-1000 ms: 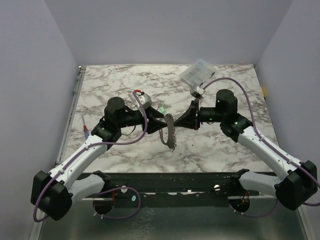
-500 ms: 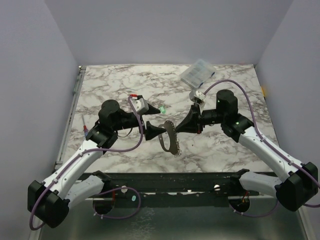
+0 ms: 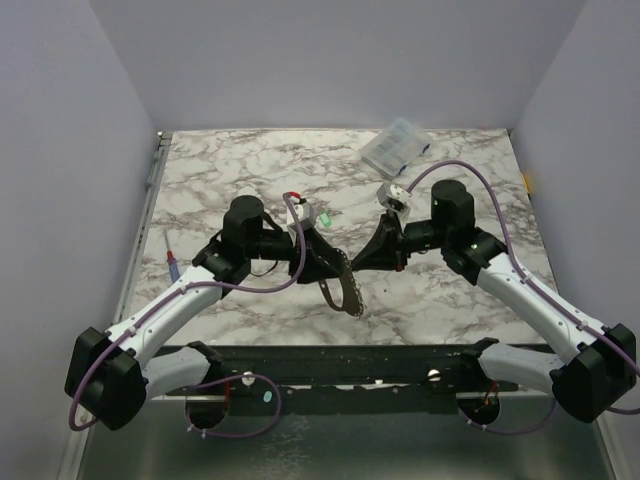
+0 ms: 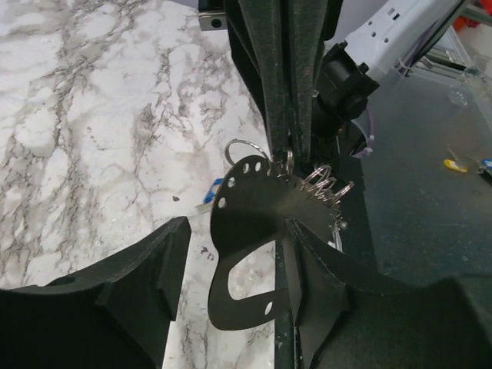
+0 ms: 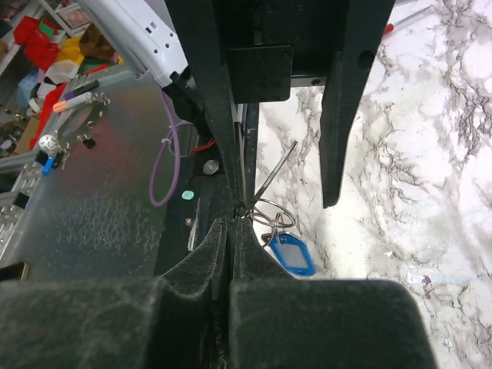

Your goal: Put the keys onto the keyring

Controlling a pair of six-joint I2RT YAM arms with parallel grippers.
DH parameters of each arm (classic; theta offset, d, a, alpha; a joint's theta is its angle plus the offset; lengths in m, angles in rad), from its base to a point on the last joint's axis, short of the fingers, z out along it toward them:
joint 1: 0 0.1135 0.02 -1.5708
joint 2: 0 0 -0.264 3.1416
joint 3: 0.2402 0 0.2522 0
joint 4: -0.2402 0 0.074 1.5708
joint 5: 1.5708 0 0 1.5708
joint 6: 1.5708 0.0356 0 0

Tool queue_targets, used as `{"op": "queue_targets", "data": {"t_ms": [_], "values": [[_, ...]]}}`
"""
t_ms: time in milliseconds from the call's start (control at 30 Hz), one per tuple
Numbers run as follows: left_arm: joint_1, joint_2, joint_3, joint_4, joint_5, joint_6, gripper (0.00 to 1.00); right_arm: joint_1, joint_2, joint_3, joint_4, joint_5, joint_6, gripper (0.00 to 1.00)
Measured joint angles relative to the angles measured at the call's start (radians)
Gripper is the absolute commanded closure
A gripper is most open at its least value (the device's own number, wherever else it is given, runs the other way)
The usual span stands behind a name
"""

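Above the marble desk [image 3: 230, 170], the right fingers [image 5: 229, 254] pinch the keyring [image 4: 246, 200], blue key [image 5: 288, 255] dangling, while the left fingers [image 3: 310, 258] gape around it and should close squarely on its band before any handover.

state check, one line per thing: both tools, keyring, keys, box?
left tool: open, straddling the keyring
right tool: shut on the keyring's edge
keyring: raised, gripped by right tool
green key: lying loose, not on keyring
blue key: beside keyring's small rings; threaded or not, cannot tell
clear box: far back, untouched
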Motion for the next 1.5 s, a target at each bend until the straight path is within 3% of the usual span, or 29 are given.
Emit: {"op": "queue_targets", "data": {"t_ms": [33,100,167,300,367,567,800,1100,1500], "values": [[-0.002,0.0,0.0,0.004,0.012,-0.01,0.6,0.0,0.0,0.0,0.0,0.0,0.0,1.0],[-0.004,0.003,0.0,0.016,0.034,-0.031,0.97,0.0,0.0,0.0,0.001,-0.002,0.0,0.99],[-0.008,0.014,0.003,0.033,0.074,-0.071,1.0,0.0,0.0,0.0,0.003,-0.003,0.001,0.97],[-0.01,0.017,0.005,0.047,0.094,-0.095,1.0,-0.001,-0.001,-0.001,0.009,-0.003,0.012,0.48],[-0.008,0.017,0.005,0.047,0.078,-0.097,1.0,0.0,-0.009,-0.003,0.023,-0.001,0.03,0.42],[-0.013,0.001,0.005,0.056,0.087,-0.101,1.0,0.006,-0.122,-0.093,0.131,0.112,0.07,0.42],[-0.012,-0.018,0.005,0.062,0.122,-0.1,1.0,0.006,-0.256,-0.207,0.222,0.257,0.119,0.51],[-0.012,-0.027,0.005,0.066,0.148,-0.085,1.0,0.006,-0.21,-0.221,0.266,0.196,0.161,0.59],[-0.012,-0.027,0.005,0.066,0.162,-0.086,1.0,0.01,-0.206,-0.221,0.259,0.292,0.135,0.61]]}}
